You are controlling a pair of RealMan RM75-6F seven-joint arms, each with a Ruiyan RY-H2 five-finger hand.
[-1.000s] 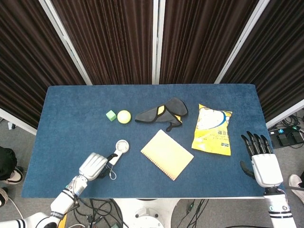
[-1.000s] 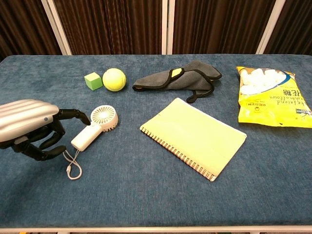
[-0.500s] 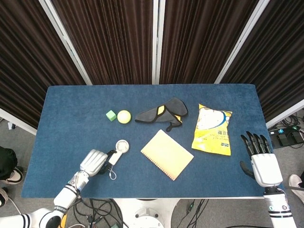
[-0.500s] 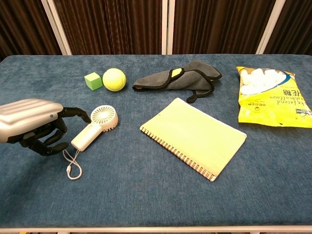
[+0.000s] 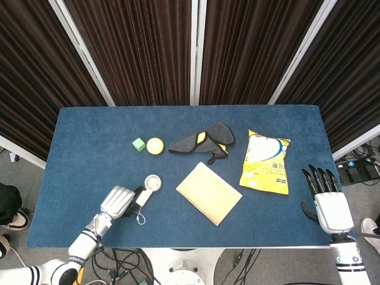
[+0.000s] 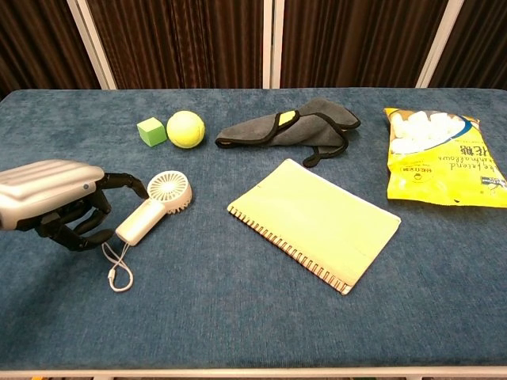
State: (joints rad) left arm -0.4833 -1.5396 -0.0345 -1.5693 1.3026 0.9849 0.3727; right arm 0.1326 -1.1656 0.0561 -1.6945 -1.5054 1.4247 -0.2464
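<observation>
- Left robot hand [image 6: 49,202] sits low at the near-left part of the bench [image 5: 89,148], fingers curled in toward the handle of the little white handheld fan [image 6: 154,207]. From the chest view a fingertip looks right up against the handle, but I honestly can't tell if it's got a grip on it or is just touching it.
- The fan lies flat on the blue bench top, round head pointing away from the robot, handle toward the robot hand, and its wrist cord [image 6: 116,269] loops out on the cloth nearer the front edge.
- Right robot hand [image 5: 325,199] is way over at the near-right corner, fingers straight and spread apart, holding nothing. Only the head view shows it.
- Behind the fan there's a green cube [image 6: 150,131] with a yellow tennis ball [image 6: 185,129] just beside it.
- Middle of the bench: a yellow spiral notebook [image 6: 314,222] lying at an angle, and a crumpled grey cloth with yellow trim [image 6: 289,129] further back.
- Yellow snack bag [image 6: 439,157] lies flat on the right side, well apart from the fan.
</observation>
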